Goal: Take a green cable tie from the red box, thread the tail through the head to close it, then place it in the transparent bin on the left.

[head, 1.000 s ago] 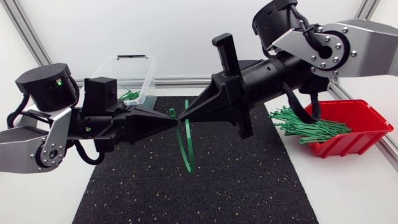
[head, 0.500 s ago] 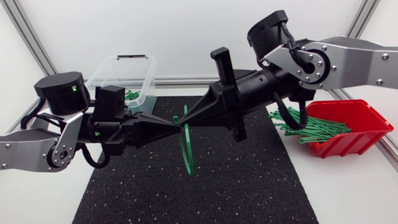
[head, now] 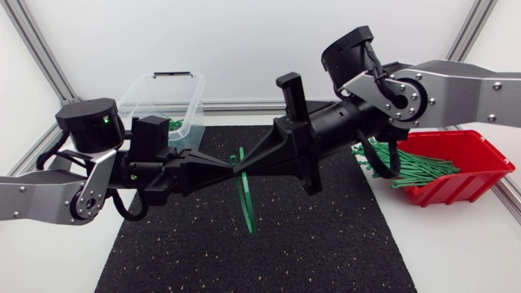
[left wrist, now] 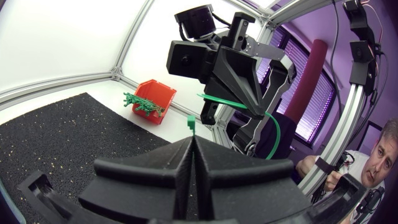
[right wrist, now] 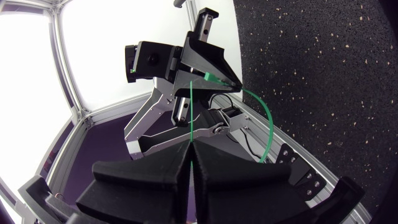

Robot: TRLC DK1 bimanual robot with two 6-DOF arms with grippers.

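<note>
Right tool [right wrist: 189, 147] and left tool [right wrist: 232, 82] both pinch the looped green cable tie [right wrist: 191, 112].

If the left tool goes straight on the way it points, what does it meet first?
Probably the right tool, whose tip faces it just ahead; both hold the green cable tie.

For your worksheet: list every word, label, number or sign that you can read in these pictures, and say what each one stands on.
None can be read. The red box, the transparent bin, the green cable tie, the left gripper and the right gripper show no legible print in any view.
The only sign is a small green light on the left arm's joint; it carries no text.
</note>
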